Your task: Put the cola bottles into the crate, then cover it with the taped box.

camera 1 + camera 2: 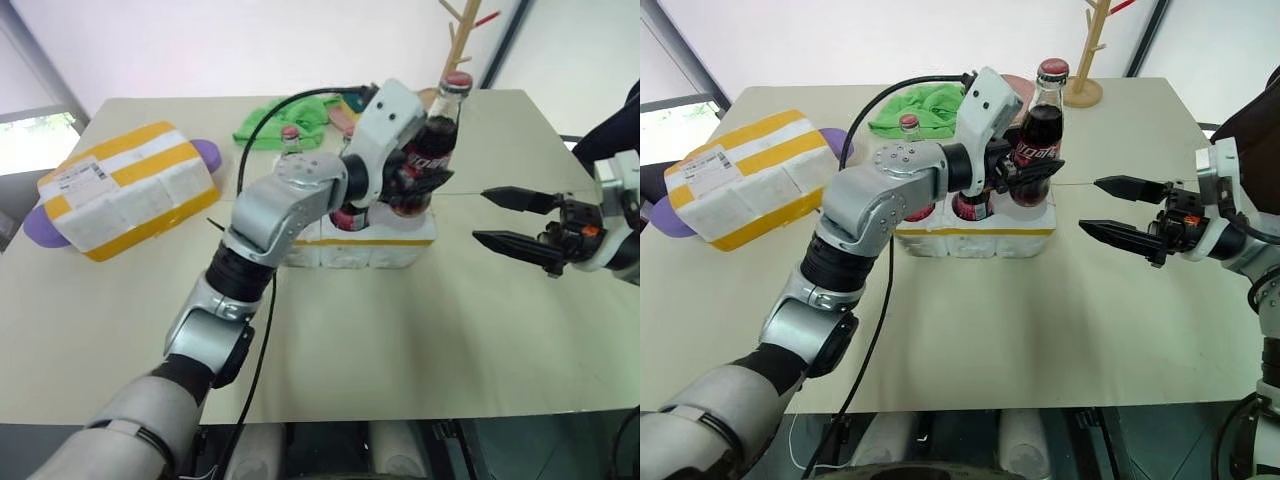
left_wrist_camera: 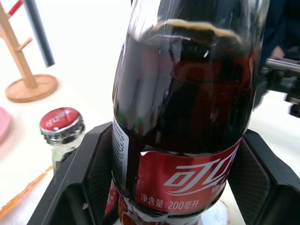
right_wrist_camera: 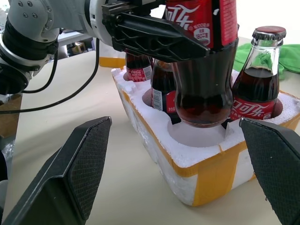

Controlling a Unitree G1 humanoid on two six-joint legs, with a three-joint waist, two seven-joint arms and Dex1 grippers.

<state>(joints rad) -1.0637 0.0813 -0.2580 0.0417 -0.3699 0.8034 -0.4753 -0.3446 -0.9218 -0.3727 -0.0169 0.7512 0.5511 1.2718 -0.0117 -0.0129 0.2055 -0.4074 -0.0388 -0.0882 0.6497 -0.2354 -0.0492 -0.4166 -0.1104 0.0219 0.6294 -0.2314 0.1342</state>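
Left arm (image 1: 290, 200) hides most of crate (image 1: 385, 245); held bottle (image 2: 187, 117) cut off at top in wrist view.

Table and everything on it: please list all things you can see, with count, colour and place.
Table: one, beige, under everything.
Crate: one, white with yellow band, table centre.
Held bottle: one, dark cola, red cap, just above a near crate well.
Bottles in crate: at least three visible, red caps and labels; exact count unclear.
Taped box: one, white with yellow stripes, far left.
Purple thing: one, partly behind the box.
Green cloth: one, behind the crate.
Wooden stand: one, far edge.
Left fingers: black, shut on the held bottle.
Right gripper: black, open, right of the crate.
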